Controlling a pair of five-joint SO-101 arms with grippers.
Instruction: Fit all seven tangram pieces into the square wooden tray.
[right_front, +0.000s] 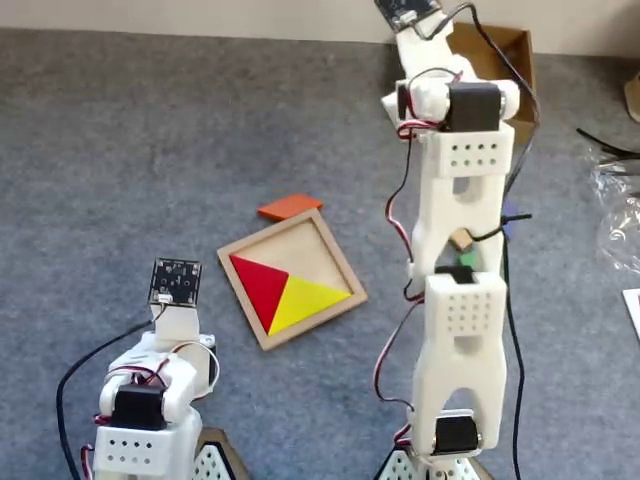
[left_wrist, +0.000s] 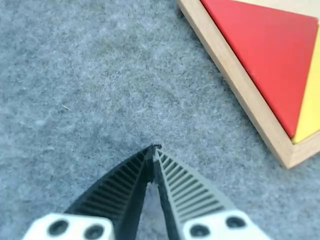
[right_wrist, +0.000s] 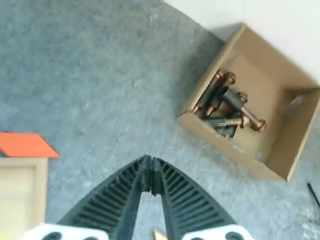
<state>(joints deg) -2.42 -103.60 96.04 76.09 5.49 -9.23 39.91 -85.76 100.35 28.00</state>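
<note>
The square wooden tray lies mid-table on grey carpet, holding a red triangle and a yellow triangle. An orange piece rests on the carpet just beyond the tray's far corner. Tan, green and blue pieces peek out from under the right arm. My left gripper is shut and empty, low over bare carpet, short of the tray rim and the red triangle. My right gripper is shut and empty, between the orange piece and a cardboard box.
The cardboard box at the back right holds several bolts. Clear plastic wrap and black cables lie at the right edge. Open carpet spreads left of the tray.
</note>
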